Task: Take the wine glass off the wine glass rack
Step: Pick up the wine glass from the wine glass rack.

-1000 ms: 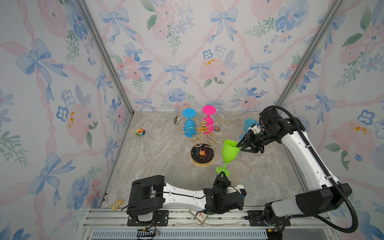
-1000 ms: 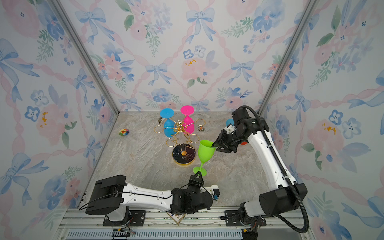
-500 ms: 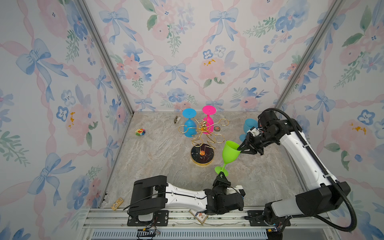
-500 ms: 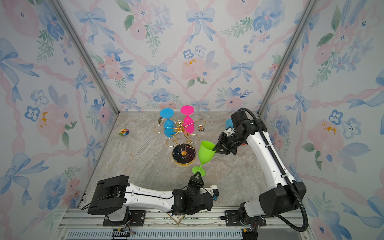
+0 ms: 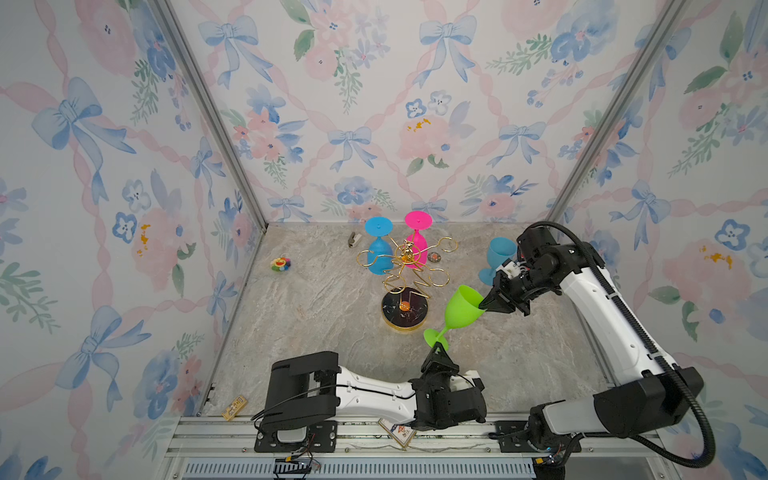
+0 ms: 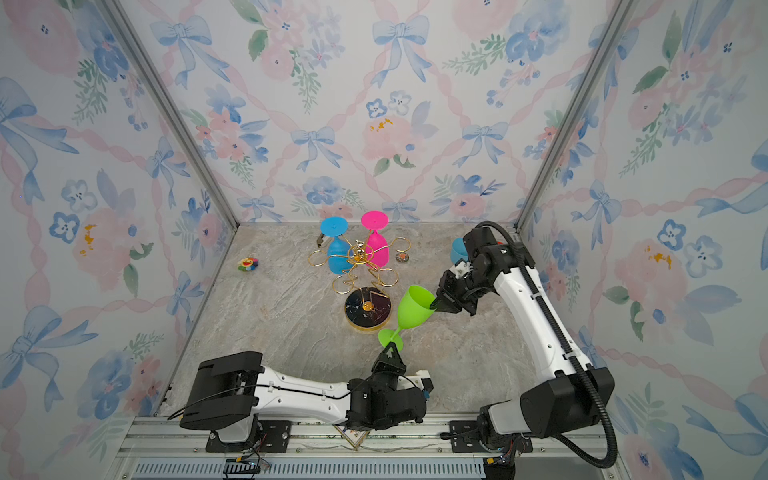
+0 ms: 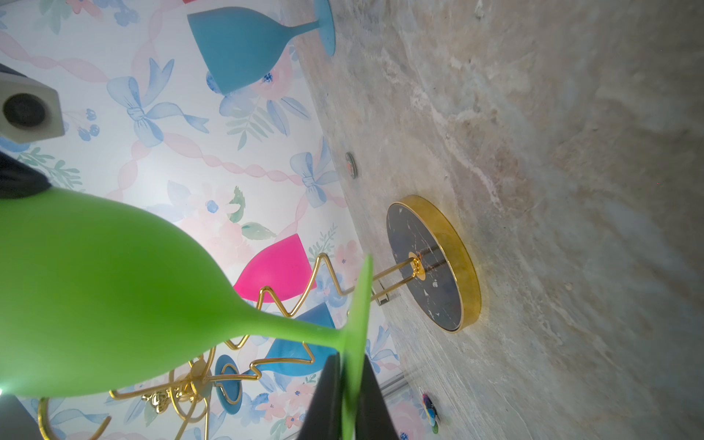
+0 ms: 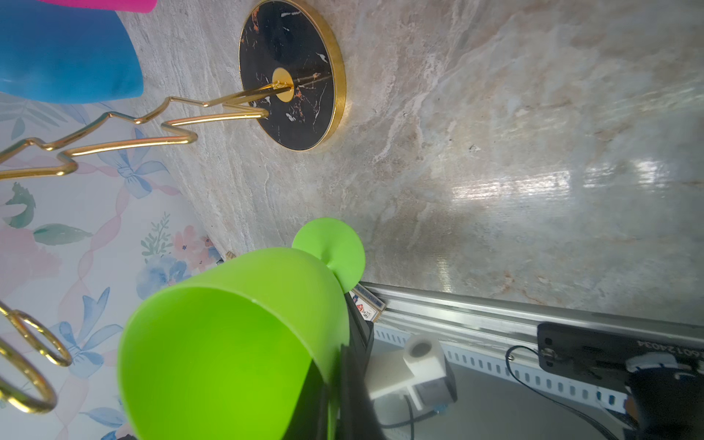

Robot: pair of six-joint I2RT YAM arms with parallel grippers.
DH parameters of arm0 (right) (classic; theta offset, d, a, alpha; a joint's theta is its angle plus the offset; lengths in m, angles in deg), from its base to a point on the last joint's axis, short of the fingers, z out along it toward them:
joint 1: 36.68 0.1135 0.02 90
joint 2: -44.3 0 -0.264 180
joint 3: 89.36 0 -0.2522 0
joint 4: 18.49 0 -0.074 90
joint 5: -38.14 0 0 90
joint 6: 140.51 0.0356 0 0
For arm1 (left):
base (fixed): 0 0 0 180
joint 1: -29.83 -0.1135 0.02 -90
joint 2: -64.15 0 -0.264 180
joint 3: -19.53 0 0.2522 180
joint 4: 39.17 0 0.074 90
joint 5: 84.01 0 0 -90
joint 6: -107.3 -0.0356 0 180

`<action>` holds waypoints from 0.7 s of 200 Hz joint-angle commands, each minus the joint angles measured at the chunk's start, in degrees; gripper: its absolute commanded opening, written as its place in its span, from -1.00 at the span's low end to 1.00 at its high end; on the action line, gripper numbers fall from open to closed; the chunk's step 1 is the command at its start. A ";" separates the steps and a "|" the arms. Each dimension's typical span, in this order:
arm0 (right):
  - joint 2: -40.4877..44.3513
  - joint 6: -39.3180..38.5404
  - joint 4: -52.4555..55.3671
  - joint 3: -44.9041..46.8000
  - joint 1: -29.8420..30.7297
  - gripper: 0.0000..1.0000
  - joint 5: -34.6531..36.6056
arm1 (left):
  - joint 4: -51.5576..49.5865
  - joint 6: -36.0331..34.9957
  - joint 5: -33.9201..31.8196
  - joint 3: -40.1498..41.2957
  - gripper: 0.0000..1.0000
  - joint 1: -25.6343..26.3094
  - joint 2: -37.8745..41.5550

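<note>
There's the green wine glass (image 5: 461, 309) hanging tilted just beside the base of the wine glass rack (image 5: 404, 328), left hand (image 5: 436, 352) clamped on its foot, right hand (image 5: 483, 306) pinching its rim: a handover, I'd say, so next one hand lets go.

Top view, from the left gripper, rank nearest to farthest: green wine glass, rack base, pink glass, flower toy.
1. green wine glass: its foot is pinched in the left gripper.
2. rack base: just behind it.
3. pink glass: hanging on the rack's far side.
4. flower toy: back left, near the wall.
</note>
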 commanded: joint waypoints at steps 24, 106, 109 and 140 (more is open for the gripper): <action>1.44 -2.03 2.46 1.73 0.16 -1.00 -7.63 | 4.08 0.87 -1.47 2.59 -0.46 0.03 2.78; 4.34 -3.62 2.62 0.58 -3.30 -1.00 -1.06 | 3.92 5.71 -2.29 5.48 -0.03 -0.04 7.39; 4.59 -3.82 2.63 0.42 -3.52 -1.00 -0.37 | 3.88 5.98 -2.15 5.28 0.00 -0.06 7.67; 8.06 -6.47 -0.53 0.27 -4.95 -1.00 8.78 | 3.68 9.35 1.21 2.32 0.38 -0.06 10.57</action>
